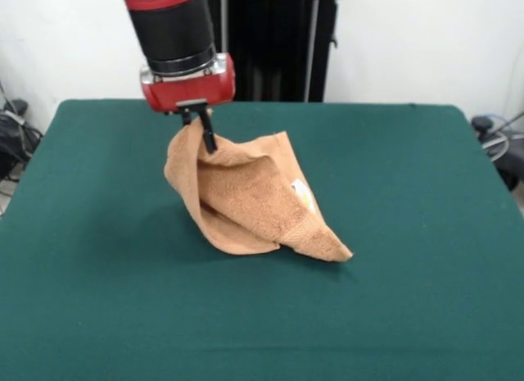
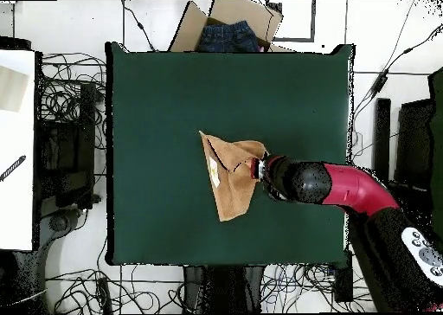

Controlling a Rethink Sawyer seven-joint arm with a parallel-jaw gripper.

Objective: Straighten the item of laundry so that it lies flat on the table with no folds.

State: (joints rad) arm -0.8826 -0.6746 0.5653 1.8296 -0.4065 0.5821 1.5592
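The orange-tan terry towel [image 1: 250, 199] is lifted at one edge and hangs in folds, its lower part resting on the dark green table [image 1: 409, 274]. A small white tag [image 1: 301, 192] shows on its right side. My gripper [image 1: 205, 138] is shut on the towel's raised top edge, left of the table's middle. In the overhead view the towel [image 2: 229, 180] lies crumpled near the table's centre [image 2: 156, 112], and my gripper [image 2: 258, 168] holds its right edge, the arm reaching in from the right.
A cardboard box with blue jeans [image 2: 227, 30] stands beyond the table's top edge in the overhead view. Cables and equipment [image 2: 60, 147] lie on the floor around the table. The black pedestal [image 1: 274, 45] stands behind the table.
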